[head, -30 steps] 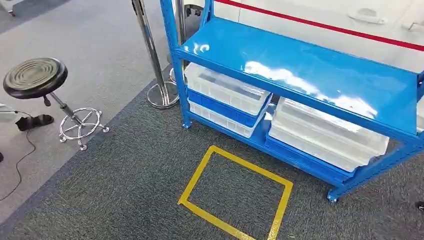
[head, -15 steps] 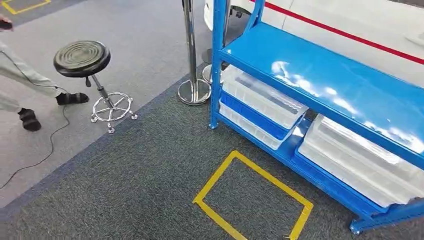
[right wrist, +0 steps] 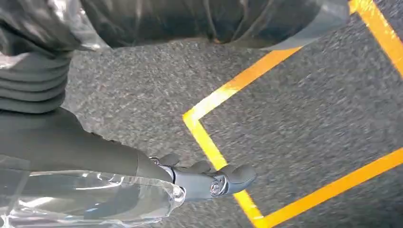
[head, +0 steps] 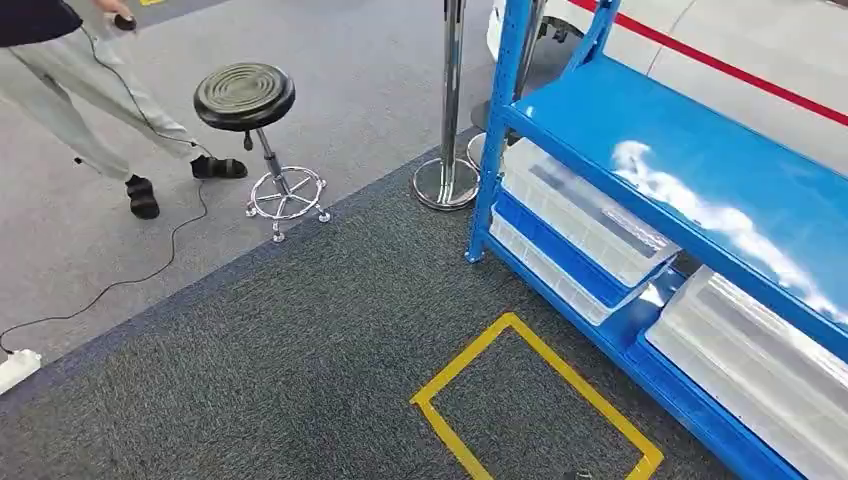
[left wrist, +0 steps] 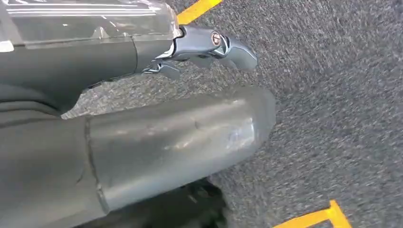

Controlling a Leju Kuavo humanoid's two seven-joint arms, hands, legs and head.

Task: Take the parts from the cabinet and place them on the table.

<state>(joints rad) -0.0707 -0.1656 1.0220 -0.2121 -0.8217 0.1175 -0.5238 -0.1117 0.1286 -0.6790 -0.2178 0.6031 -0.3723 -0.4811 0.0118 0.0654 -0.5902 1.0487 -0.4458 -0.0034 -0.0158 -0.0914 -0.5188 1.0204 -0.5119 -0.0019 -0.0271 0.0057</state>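
The blue cabinet, an open shelf rack, stands at the right in the head view. Its top shelf is bare and glossy. On the lower shelf lie clear lidded bins, one stacked on a blue tray, and another clear bin further right; what is inside them cannot be made out. My left hand hangs over the carpet with thumb and fingers stretched out and carpet showing between them. My right hand hangs the same way above the yellow tape. A clear plastic piece covers the back of each hand, short of the fingers.
A yellow tape square marks the dark carpet in front of the cabinet. A chrome post stands at its left corner, with a black stool further left. A person stands at the upper left. A cable runs to a power strip.
The whole picture has slid right, so the camera has turned left. The stool and the post now sit nearer the middle, and more of a person shows at the upper left.
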